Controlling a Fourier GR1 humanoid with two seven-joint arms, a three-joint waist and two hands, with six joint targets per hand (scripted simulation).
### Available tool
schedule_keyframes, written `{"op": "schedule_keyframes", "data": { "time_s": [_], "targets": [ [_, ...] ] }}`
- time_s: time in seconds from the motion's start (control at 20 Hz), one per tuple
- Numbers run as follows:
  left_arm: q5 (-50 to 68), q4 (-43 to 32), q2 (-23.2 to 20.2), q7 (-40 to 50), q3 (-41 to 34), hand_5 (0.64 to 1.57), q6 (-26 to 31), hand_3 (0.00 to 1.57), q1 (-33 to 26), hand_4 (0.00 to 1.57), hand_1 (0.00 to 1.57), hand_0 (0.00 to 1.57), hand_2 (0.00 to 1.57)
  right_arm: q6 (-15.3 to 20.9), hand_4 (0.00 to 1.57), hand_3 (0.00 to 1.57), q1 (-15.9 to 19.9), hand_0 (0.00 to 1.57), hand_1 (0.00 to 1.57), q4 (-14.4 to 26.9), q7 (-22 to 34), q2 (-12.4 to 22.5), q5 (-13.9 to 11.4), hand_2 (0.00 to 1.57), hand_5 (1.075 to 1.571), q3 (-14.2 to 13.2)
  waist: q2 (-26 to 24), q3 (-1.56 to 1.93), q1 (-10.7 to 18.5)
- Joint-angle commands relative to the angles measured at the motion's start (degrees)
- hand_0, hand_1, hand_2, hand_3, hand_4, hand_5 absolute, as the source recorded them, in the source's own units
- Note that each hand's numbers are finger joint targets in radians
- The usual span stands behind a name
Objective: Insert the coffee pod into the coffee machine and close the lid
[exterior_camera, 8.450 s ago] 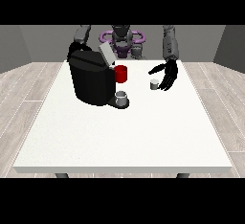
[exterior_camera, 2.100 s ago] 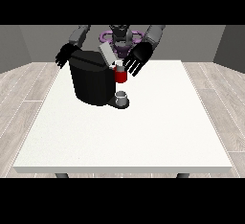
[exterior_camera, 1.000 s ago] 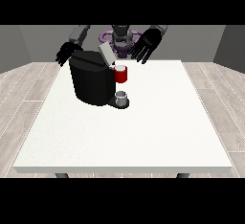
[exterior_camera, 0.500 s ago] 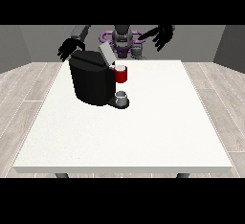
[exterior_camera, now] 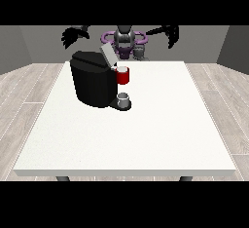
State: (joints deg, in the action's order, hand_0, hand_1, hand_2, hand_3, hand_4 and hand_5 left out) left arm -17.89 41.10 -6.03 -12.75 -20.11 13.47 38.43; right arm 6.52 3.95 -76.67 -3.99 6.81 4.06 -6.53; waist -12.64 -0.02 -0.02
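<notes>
The coffee machine (exterior_camera: 96, 82) is being seen standing on the far left part of the white table (exterior_camera: 146, 139), a black, rounded body with its front turned toward the view's right. Its lid (exterior_camera: 108, 55) is being held up at a tilt, a pale grey flap rising from the top of the body, so the machine is being left open. At the front of the machine a red head (exterior_camera: 123, 76) is being shown with a small pale round top, which may be the coffee pod; this cannot be told for certain. Below it, on the machine's base, a small grey cup (exterior_camera: 124, 98) is being kept upright.

Both hands are being held high and well apart from the machine, behind the table's far edge. The hand at the view's left (exterior_camera: 74, 35) is being shown with fingers hanging downward and spread, nothing in them. The hand at the view's right (exterior_camera: 170, 33) is likewise being shown with loose, drooping fingers, holding nothing.
</notes>
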Motion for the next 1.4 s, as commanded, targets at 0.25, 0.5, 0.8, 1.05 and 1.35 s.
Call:
{"op": "schedule_keyframes", "data": {
  "time_s": [0.25,0.5,0.8,1.05,1.35],
  "targets": [
    [5.4,4.0,1.9,-0.7,-1.4,1.571,1.7,0.00,-7.8,0.00,0.00,0.00,0.00,-5.0,0.04,0.00,5.5,0.00,0.00,-8.5,6.0,3.9,0.9,0.00,1.571,2.1,-1.4,0.01,1.8],
    [7.6,6.9,5.9,-0.6,1.5,1.571,2.9,0.00,-12.2,0.00,0.00,0.00,0.00,-4.7,0.00,0.00,9.3,0.00,0.00,-8.3,9.9,2.5,-0.4,0.00,1.571,5.0,-1.6,0.00,6.1],
    [10.3,16.7,5.5,2.0,3.8,1.571,3.8,0.00,-15.7,0.11,0.00,0.00,0.00,-6.7,0.24,0.00,7.5,0.00,0.00,-5.7,1.9,2.4,-3.6,0.00,1.571,6.2,2.1,0.04,7.8],
    [13.9,21.2,2.0,3.1,2.6,1.571,4.0,0.00,-18.2,0.00,0.00,0.00,0.00,-10.4,0.12,0.00,12.6,0.00,0.00,-5.8,4.5,4.6,-1.4,0.00,1.571,4.6,6.2,0.02,6.4],
    [15.6,30.9,5.5,8.6,8.9,1.571,1.7,0.00,-20.7,0.00,0.00,0.00,0.00,-11.8,0.00,0.00,16.0,0.00,0.00,2.5,1.1,4.3,0.8,0.00,1.571,0.9,8.8,0.04,8.7]
  ]
}}
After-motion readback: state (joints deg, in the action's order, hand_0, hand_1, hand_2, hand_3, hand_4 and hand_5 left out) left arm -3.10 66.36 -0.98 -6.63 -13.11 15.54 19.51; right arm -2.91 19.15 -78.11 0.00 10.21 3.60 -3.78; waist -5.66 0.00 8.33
